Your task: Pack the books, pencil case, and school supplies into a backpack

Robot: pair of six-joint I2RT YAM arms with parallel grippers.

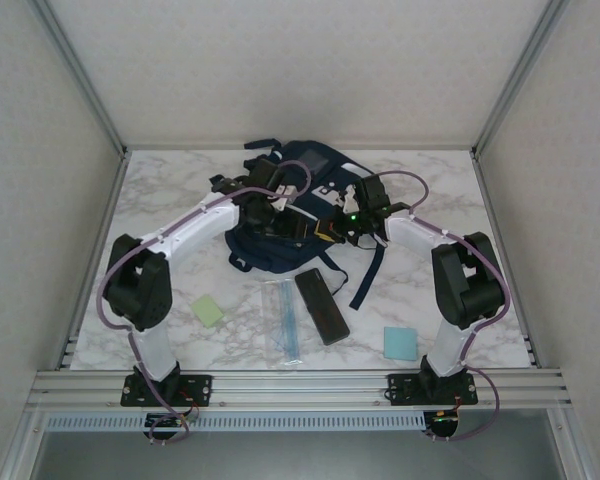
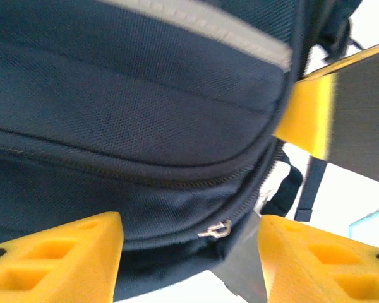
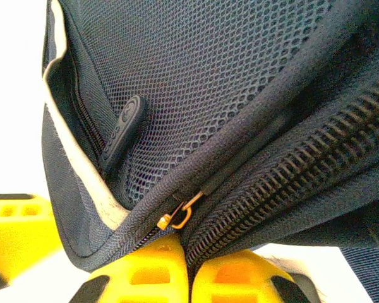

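The backpack (image 1: 320, 165) is set toward the back of the tabletop (image 1: 170, 195). Its fabric beside a zipper is pinched by the right jaws, closed tight. The left jaws are spread wide with the backpack's edge between them — nothing is gripped. In front of the backpack are laid the pencil case (image 1: 322, 305) and ruler (image 1: 283, 318), side by side — the green pad (image 1: 208, 311) and blue pad (image 1: 400, 342) flank them.

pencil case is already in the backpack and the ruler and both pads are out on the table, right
No. The top external view shows the pencil case on the table beside the ruler, not in the backpack. The ruler, pale green pad and light blue pad do lie on the table.
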